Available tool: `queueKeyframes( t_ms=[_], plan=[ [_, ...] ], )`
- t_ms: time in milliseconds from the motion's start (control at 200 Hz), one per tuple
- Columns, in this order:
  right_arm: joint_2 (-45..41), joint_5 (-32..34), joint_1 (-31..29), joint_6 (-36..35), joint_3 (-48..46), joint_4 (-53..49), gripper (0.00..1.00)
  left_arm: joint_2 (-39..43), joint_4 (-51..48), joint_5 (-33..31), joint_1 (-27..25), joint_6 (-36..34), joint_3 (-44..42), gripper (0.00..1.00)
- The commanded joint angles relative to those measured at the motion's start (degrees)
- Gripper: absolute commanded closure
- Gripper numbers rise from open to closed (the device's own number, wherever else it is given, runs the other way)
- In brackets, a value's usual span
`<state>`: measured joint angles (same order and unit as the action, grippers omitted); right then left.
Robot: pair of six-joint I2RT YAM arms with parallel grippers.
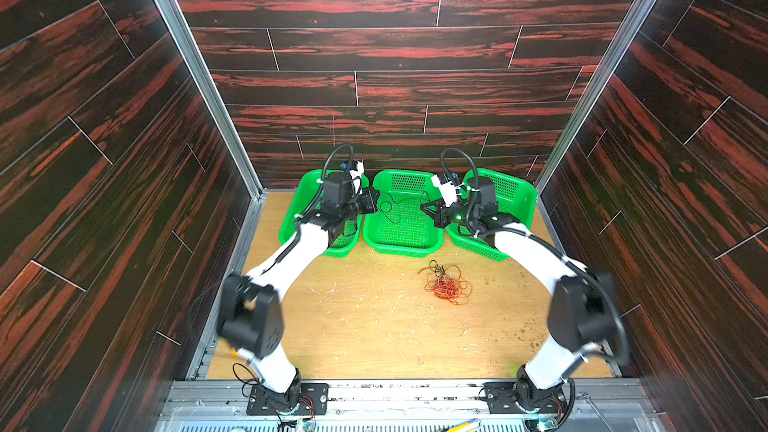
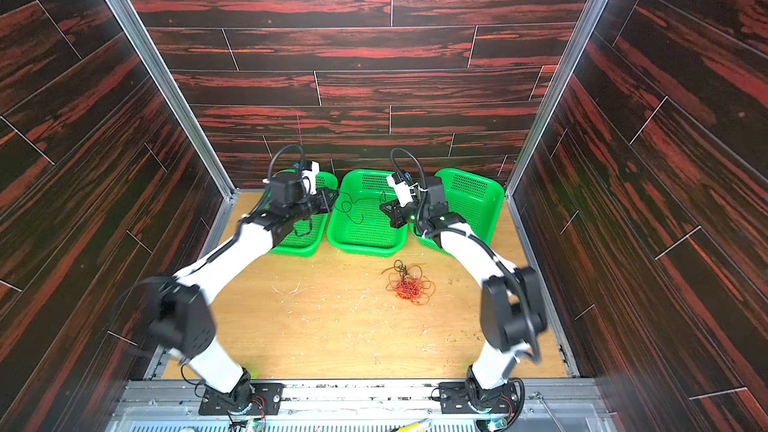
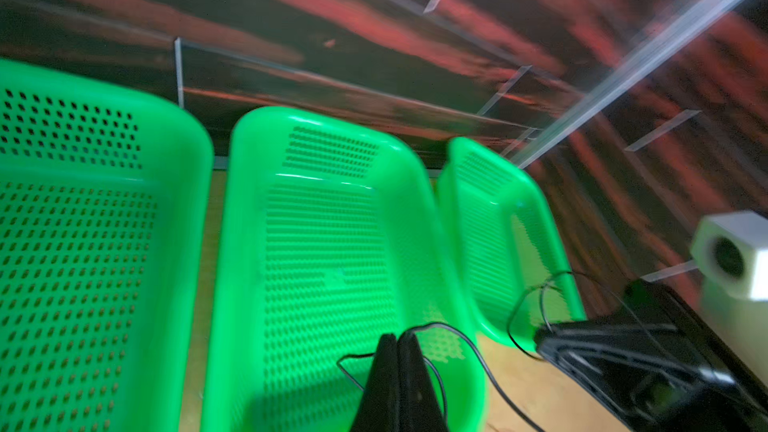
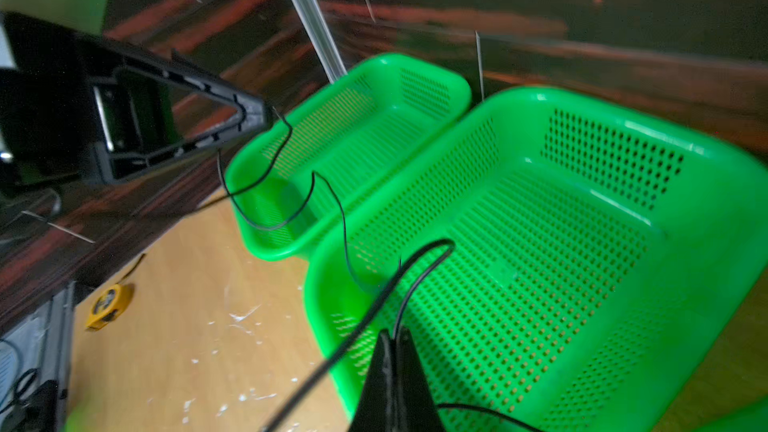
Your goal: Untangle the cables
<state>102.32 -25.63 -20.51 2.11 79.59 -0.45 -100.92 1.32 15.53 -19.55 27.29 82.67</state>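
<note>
The black cable [image 4: 432, 243] hung in loose loops between the two grippers, above the middle basket [image 1: 401, 248] of three green ones at the far side of the table [image 1: 374, 326]. The left gripper [image 3: 397, 336] was clamped on one stretch of it, jaws pressed together; the right gripper [image 4: 392, 332] pinched another the same way. The red and orange cables [image 1: 448, 286] lay balled together on the table, nearer than the baskets and right of centre
</note>
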Motion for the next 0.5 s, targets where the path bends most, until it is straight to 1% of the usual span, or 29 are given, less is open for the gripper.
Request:
queueKeyframes(
  t_ms=[0,85,110,130,155,180,210,316,346,401,461,471,496],
  plan=[
    [6.83,-2.60,0.74,-1.28,3.60,-2.83,1.00,-4.37,0.74,-1.41,0.45,0.24,3.25,1.00],
    [11.21,-2.83,1.84,-0.23,6.99,-4.31,1.00,-7.69,2.01,-1.34,0.91,1.28,3.91,1.00],
    [12.22,-2.85,2.11,0.10,8.08,-5.11,0.97,-8.67,2.14,-1.06,1.01,1.62,4.27,1.00],
    [13.00,-2.85,2.41,0.17,8.86,-5.87,0.94,-9.42,2.11,-0.84,1.01,1.72,4.60,1.00],
    [13.73,-2.68,2.56,0.27,9.85,-7.26,0.87,-10.18,2.12,-0.68,1.01,1.85,4.91,1.00],
    [14.17,-2.37,2.69,0.14,10.85,-8.48,0.78,-10.88,2.26,-0.49,1.01,2.13,5.19,1.00],
    [14.26,-2.17,2.83,-0.19,11.49,-9.79,0.71,-11.65,2.37,-0.24,1.01,2.38,5.50,1.00],
    [10.42,0.28,2.85,-1.41,9.96,-10.77,0.54,-13.44,1.58,-0.30,1.01,2.60,7.19,1.00],
    [8.77,1.62,2.84,-1.87,8.83,-10.70,0.50,-13.87,0.77,-0.65,1.01,2.44,7.89,1.00],
    [5.99,5.00,2.92,-2.94,7.48,-11.83,0.46,-14.71,-1.36,-1.15,1.01,2.15,9.57,1.00],
    [3.58,8.77,3.18,-4.14,6.94,-14.33,0.44,-15.74,-3.73,-1.16,1.01,1.41,11.67,1.00],
    [3.12,9.13,3.24,-4.29,6.90,-14.85,0.44,-15.91,-4.12,-1.02,1.01,1.33,11.84,0.98],
    [2.23,9.49,3.34,-4.73,6.89,-16.59,0.44,-16.21,-4.88,-0.63,1.04,1.08,12.74,0.90]
  ],
)
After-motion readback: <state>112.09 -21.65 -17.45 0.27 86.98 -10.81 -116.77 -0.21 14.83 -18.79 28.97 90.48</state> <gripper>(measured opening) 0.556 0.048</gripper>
